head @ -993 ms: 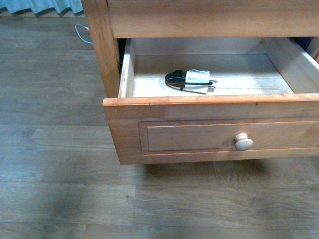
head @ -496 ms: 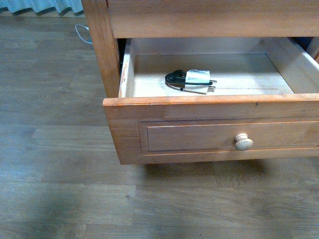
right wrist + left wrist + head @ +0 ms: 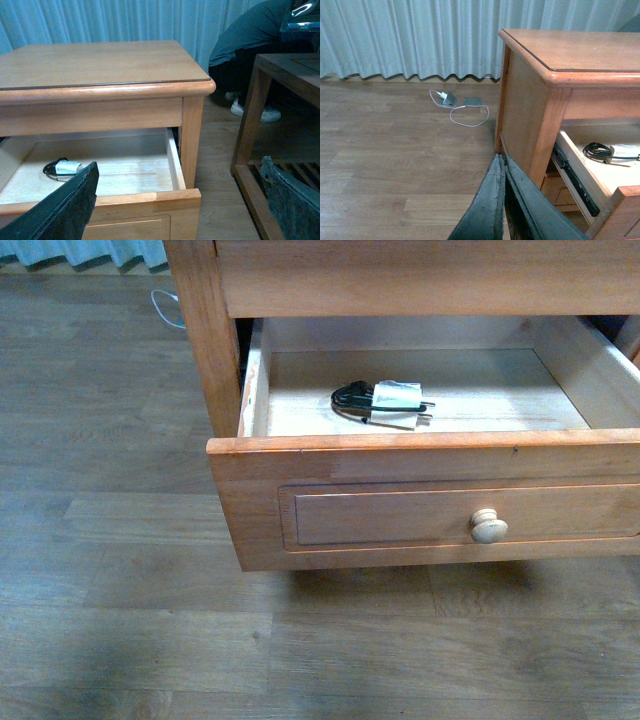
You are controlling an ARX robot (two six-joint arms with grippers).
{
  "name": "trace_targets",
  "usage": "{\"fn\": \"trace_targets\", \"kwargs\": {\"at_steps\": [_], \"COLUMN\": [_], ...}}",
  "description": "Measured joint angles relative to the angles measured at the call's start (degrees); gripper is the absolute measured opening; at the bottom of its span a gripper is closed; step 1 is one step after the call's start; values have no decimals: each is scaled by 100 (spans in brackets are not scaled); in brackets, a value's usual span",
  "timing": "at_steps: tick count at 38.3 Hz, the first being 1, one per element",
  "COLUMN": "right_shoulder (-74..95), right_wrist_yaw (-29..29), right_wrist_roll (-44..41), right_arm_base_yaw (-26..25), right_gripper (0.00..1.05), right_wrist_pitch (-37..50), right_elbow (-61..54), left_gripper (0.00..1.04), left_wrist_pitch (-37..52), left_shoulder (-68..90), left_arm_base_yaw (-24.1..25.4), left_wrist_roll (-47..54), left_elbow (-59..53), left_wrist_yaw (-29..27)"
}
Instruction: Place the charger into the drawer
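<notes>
One charger (image 3: pixel 385 402) inside open drawer (image 3: pixel 430 455), white corded adapter (image 3: pixel 447 98) on floor (image 3: pixel 395 150); left jaws together, right jaws apart.

The open drawer (image 3: pixel 350 515) — pale inside — carries the charger (image 3: pixel 384 402) on its bottom.

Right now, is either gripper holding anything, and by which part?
Nothing is held. The left gripper is shut on nothing, the right gripper open and empty; the charger lies loose inside the drawer.
</notes>
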Motion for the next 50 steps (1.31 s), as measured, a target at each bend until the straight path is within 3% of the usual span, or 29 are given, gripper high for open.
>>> {"fn": "trace_targets", "kwargs": {"at_steps": [5, 15, 22, 30, 36, 50], "right_shoulder": [0, 2, 1067, 3040, 4468, 6966], "right_wrist_yaw": [2, 13, -212, -656, -625, -151], "right_wrist_roll": [0, 9, 57, 114, 271, 898], "right_arm_base_yaw": [0, 0, 321, 549, 822, 1740], "right_gripper": [96, 96, 96, 96, 96, 96], "right_wrist_pitch": [-2, -22, -2028, -2022, -1606, -551], "right_elbow": [0, 2, 564, 1128, 1646, 2756], "left_gripper": [4, 4, 40, 76, 99, 98], "left_wrist_pitch": [-929, -1025, -1027, -1027, -1027, -1027], "left_shoulder": [-752, -988, -988, -988, -988, -988], "left_arm_base_yaw": [0, 0, 0, 0, 0, 0], "left_wrist_roll": [2, -2, 0, 0, 2, 2], "left_elbow": [0, 0, 0, 0, 0, 0], "left_wrist_yaw": [4, 2, 2, 2, 2, 2]}}
